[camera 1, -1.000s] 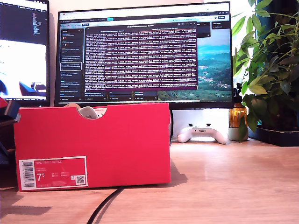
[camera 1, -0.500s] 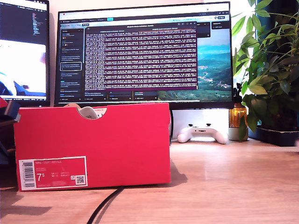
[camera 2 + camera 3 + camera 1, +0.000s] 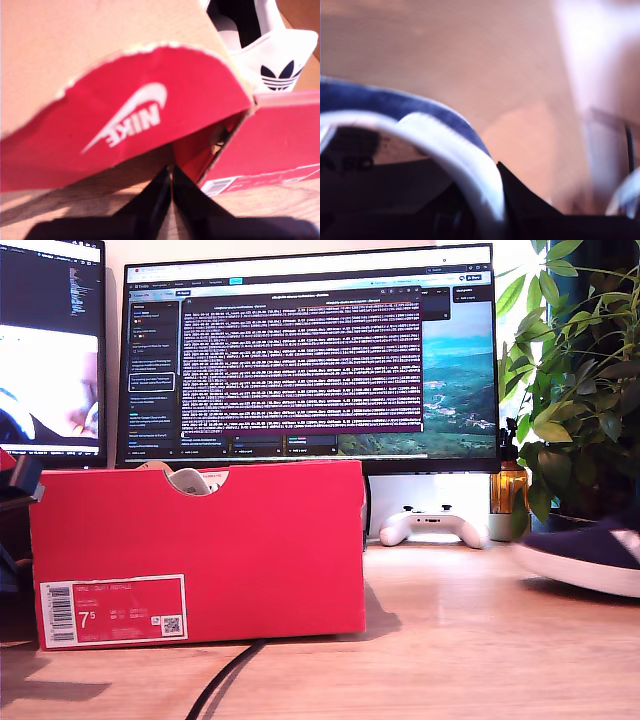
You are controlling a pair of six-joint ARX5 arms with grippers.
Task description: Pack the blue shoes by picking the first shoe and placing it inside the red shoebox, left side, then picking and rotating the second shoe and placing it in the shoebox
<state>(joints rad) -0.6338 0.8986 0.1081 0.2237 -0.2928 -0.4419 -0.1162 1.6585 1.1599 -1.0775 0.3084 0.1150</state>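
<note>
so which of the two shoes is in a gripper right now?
The blue shoe entering at the exterior view's right: my second gripper is clamped on its collar. The other shoe sits inside the red shoebox.

You are looking along my first gripper [image 3: 171, 200], whose two dark fingers [image 3: 150, 205] meet with no gap between their tips and nothing between them. Just past the tips hangs a torn, rounded red flap [image 3: 125, 125] with a white Nike swoosh and name printed on it; the bare brown cardboard [image 3: 100, 40] it belongs to fills the space beyond. Beside the flap stands the red shoebox [image 3: 270, 135], a strip of white label showing low on its wall. Inside the box sits a shoe [image 3: 270, 50], its white heel tab bearing a dark trefoil logo. The wooden bench [image 3: 280, 205] lies under it all.
</note>
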